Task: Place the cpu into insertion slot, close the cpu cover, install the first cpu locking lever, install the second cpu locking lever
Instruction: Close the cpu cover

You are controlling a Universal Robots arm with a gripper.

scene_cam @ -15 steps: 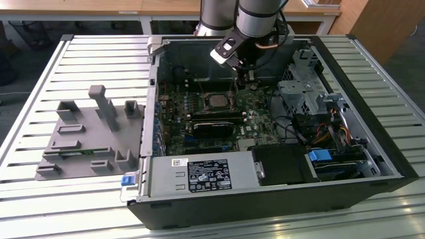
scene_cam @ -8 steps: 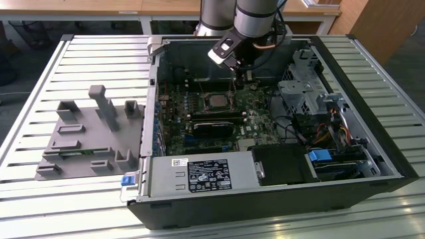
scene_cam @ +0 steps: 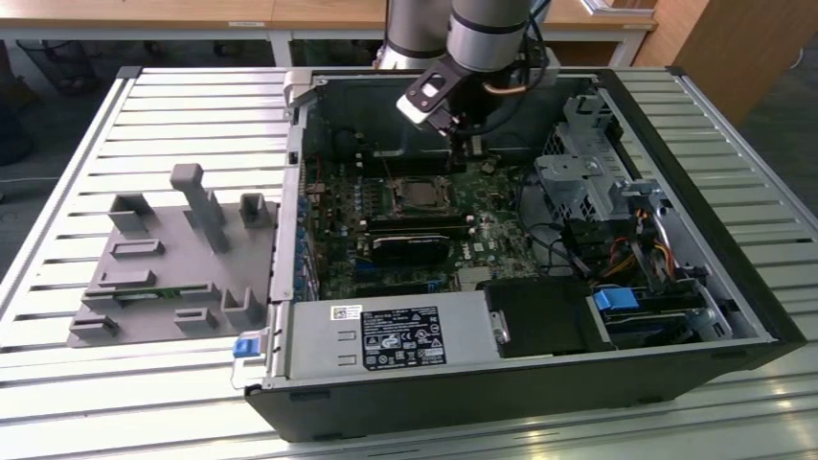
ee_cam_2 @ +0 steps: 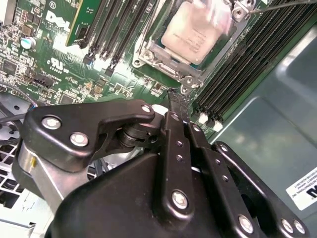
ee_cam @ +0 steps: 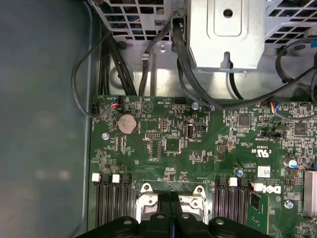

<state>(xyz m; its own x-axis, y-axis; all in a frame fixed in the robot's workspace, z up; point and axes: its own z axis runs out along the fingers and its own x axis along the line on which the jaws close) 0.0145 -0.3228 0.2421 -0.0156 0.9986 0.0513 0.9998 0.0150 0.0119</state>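
My pincer [scene_cam: 468,142], closed on nothing at upper middle of the exterior view, hangs near the seated cpu [ee_cam_2: 195,27]; I judge lever-locking in hand, needing fine tip aim.

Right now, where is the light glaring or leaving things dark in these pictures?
In the second wrist view, white glare washes over part of the cpu; in the exterior view, the slatted table shines while the computer case lies shaded inside; in the first wrist view, its bare wall looks dim.
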